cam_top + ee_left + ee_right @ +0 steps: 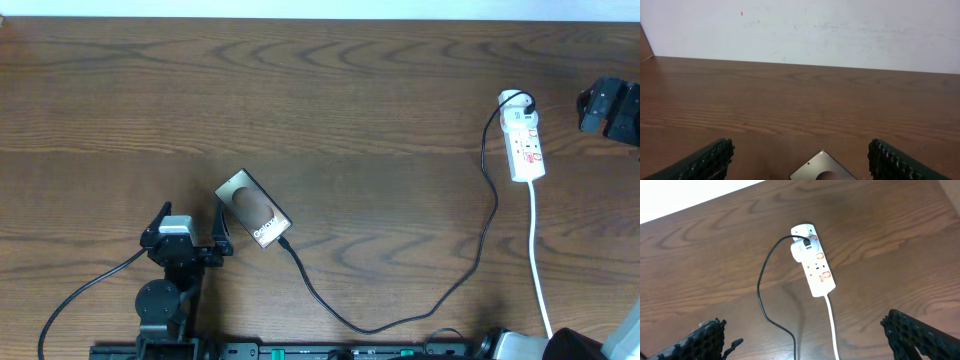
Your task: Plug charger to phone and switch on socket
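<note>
above the wooden table (pixel 330 90) the left gripper (pixel 190 222) is held wide open and empty beside the phone (pixel 254 209), the right gripper (pixel 810 337) is hovering equally open and empty by the socket (pixel 525 145), the charger (pixel 758 285) is trailing from socket to phone.

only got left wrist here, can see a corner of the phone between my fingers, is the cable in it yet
Observer: Overhead, the charger tip meets the phone at its near right end. I cannot tell whether it is fully seated.
Operator: other end plugged in
Observer: Yes. The right wrist view shows its black plug in the far end of the socket, opposite the white cord.
Operator: where's the right arm
Observer: The right gripper is open, looking down on the socket and touching nothing.
</note>
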`<state>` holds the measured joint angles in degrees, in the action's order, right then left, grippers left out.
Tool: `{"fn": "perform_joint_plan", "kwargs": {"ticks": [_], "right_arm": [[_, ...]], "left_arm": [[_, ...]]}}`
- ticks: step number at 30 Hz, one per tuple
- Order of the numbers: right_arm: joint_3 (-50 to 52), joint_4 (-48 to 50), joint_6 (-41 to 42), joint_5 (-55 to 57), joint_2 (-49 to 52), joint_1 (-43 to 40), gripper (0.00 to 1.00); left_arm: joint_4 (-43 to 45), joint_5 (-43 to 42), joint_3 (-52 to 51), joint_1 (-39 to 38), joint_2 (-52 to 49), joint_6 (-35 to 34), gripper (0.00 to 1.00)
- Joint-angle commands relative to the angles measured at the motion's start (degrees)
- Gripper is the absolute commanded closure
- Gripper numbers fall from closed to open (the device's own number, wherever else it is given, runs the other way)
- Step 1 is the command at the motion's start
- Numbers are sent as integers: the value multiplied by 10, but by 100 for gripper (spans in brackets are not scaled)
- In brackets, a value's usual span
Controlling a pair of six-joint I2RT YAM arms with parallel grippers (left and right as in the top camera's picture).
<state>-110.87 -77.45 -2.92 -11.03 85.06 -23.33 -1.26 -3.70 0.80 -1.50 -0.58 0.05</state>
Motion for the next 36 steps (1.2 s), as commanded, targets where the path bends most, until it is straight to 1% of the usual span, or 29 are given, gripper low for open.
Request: {"fn": "perform_joint_plan", "kwargs": {"ticks": [1,18,22,24,27,29,36], "right_arm": [[0,-2,7,0,1,1,1],[0,0,5,2,-1,1,1],[5,36,34,0,-16,13,1],[19,59,33,0,-30,31,1],[71,139,33,0,-65,69,1],[123,207,33,0,-94,96,1],[402,512,33,9,-225,183,1]], "left_arm": [[-26,-2,-6,3,3,8,12],[-26,-2,-6,3,3,8,12],[-26,-2,-6,3,3,8,12],[-26,-2,-6,3,3,8,12],[-26,-2,-6,3,3,8,12],[-26,-2,-6,3,3,8,12],[-26,-2,-6,3,3,8,12]]}}
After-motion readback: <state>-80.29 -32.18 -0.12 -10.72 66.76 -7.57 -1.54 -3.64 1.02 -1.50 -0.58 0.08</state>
